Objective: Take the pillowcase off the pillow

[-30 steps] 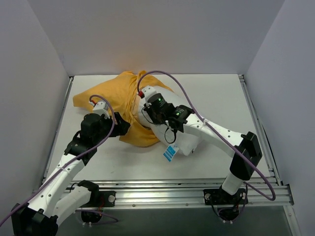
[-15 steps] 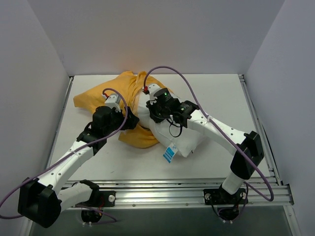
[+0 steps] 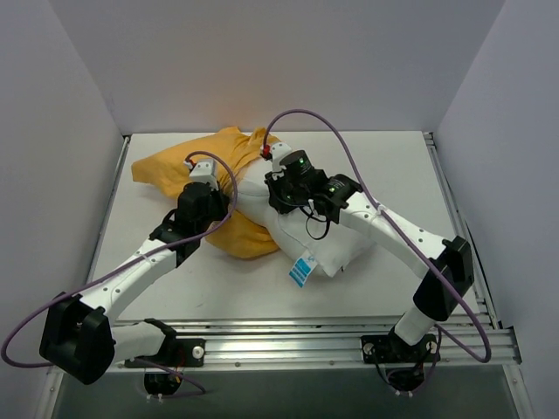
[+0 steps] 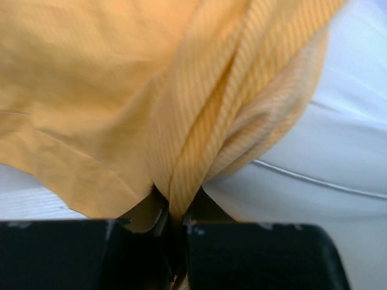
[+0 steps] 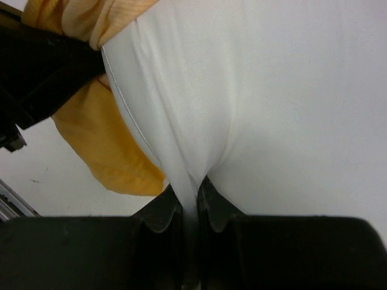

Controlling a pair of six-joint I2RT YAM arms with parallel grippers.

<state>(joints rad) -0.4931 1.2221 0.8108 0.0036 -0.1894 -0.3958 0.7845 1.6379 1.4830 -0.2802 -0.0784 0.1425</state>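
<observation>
Half the plump white fabric pillow lies bare toward 4 o'clock; the orange-yellow cloth pillowcase covers its 10 o'clock end. Left gripper pinches pillowcase, right gripper pinches pillow.

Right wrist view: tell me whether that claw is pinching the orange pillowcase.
No, the right claw is shut on a fold of the white pillow, not the pillowcase.

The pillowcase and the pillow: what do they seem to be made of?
The pillowcase: thin woven cloth, probably cotton or a blend, matt orange-yellow; fine woven stripes and soft creases show where the left hand pinches it. The pillow: smooth white fabric shell with a stitched seam line; it gathers in soft folds in the right hand. Filling unseen.
</observation>
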